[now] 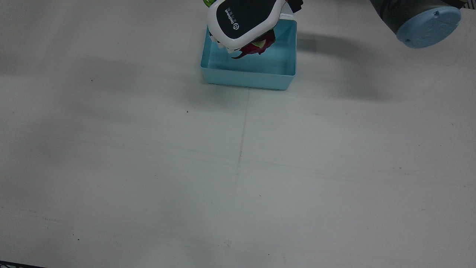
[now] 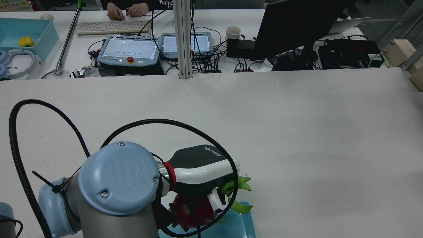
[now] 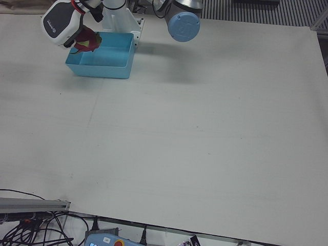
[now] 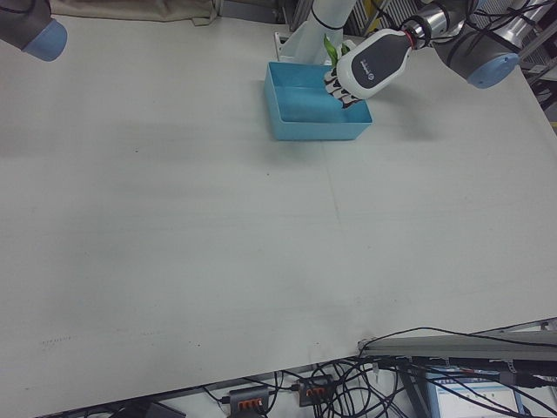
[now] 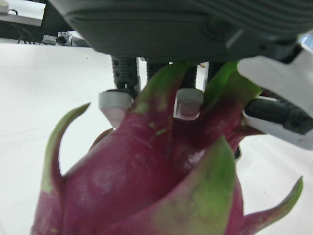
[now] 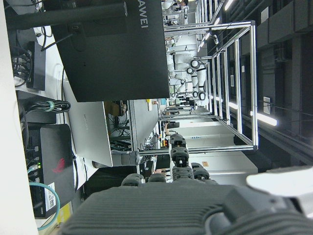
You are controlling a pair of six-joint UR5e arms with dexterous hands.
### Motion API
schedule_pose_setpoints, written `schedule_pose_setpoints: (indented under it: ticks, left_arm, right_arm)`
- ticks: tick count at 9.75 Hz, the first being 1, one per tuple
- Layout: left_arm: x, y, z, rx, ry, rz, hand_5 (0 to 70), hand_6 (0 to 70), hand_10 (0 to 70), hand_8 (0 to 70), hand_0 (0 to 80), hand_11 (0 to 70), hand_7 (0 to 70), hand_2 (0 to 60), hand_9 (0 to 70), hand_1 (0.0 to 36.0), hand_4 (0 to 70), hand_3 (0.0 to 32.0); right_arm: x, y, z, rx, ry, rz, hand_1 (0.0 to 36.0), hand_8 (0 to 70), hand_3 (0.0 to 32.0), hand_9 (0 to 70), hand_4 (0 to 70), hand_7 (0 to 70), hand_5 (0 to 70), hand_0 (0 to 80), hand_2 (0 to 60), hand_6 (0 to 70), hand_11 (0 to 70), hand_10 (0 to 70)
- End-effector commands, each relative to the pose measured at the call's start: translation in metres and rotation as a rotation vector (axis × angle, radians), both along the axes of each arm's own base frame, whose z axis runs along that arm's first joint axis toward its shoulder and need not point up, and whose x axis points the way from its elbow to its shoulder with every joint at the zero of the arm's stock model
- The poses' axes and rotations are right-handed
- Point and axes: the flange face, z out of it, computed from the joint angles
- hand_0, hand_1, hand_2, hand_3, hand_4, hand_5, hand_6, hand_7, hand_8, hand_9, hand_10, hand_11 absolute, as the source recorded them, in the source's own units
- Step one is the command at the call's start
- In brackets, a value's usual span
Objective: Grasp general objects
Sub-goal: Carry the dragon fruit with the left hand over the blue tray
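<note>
Above the blue bin, left hand holds dragon fruit tilted.

"HUAWEI", partly cut off, is printed in white on the back of the large black monitor; "UR" is embossed on the light-blue round joint cap nearby.

One dragon fruit, one blue bin on the table — beyond it, two tablet screens, one keyboard, one white mug, one dark monitor — one second blue bin holding one yellow thing.
</note>
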Motion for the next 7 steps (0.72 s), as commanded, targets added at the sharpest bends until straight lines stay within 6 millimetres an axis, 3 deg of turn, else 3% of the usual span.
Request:
schedule_pose_setpoints:
  ticks: [1, 2, 3, 4, 5, 7]
  left_arm:
    - [0.019, 0.0158, 0.0494, -0.018, -0.063, 0.118, 13.5, 66.9, 69.8, 64.7, 46.6, 70.0, 70.0, 0.0, 70.0, 0.0, 43.3, 0.0]
    - [0.0188, 0.018, 0.0522, -0.018, -0.072, 0.144, 0.7, 24.6, 23.9, 27.7, 46.9, 34.2, 46.5, 0.0, 25.4, 1.6, 29.4, 0.0]
    - [0.0153, 0.0196, 0.0534, -0.025, -0.087, 0.146, 0.0, 5.1, 1.5, 9.0, 46.6, 2.3, 20.8, 0.0, 2.8, 3.7, 15.8, 0.0]
    - [0.0145, 0.0229, 0.054, -0.026, -0.095, 0.167, 0.0, 0.0, 0.0, 5.0, 46.2, 0.0, 9.9, 0.0, 0.5, 3.6, 4.1, 0.0]
    - [0.0144, 0.024, 0.054, -0.022, -0.096, 0.184, 0.0, 0.0, 0.0, 2.7, 46.3, 0.0, 4.9, 0.0, 0.0, 4.0, 0.0, 0.0]
    - [0.019, 0.0209, 0.054, -0.024, -0.089, 0.18, 0.0, 0.0, 0.0, 0.6, 45.7, 0.0, 0.0, 0.0, 0.0, 3.1, 0.0, 0.0]
  right_arm:
    - [0.0, -0.0001, 0.0002, 0.001, -0.001, 0.0, 0.0, 0.0, 0.0, 0.0, 0.0, 0.0, 0.0, 0.0, 0.0, 0.0, 0.0, 0.0]
    - [0.0, -0.0001, 0.0002, 0.001, -0.001, 0.0, 0.0, 0.0, 0.0, 0.0, 0.0, 0.0, 0.0, 0.0, 0.0, 0.0, 0.0, 0.0]
    - [0.0, 0.0001, 0.0004, -0.001, -0.001, 0.0, 0.0, 0.0, 0.0, 0.0, 0.0, 0.0, 0.0, 0.0, 0.0, 0.0, 0.0, 0.0]
    - [0.0, -0.0001, 0.0002, 0.001, -0.001, 0.0, 0.0, 0.0, 0.0, 0.0, 0.0, 0.0, 0.0, 0.0, 0.0, 0.0, 0.0, 0.0]
    - [0.0, 0.0001, 0.0004, -0.001, 0.0, 0.0, 0.0, 0.0, 0.0, 0.0, 0.0, 0.0, 0.0, 0.0, 0.0, 0.0, 0.0, 0.0]
    - [0.0, 0.0001, 0.0004, -0.001, 0.0, 0.0, 0.0, 0.0, 0.0, 0.0, 0.0, 0.0, 0.0, 0.0, 0.0, 0.0, 0.0, 0.0]
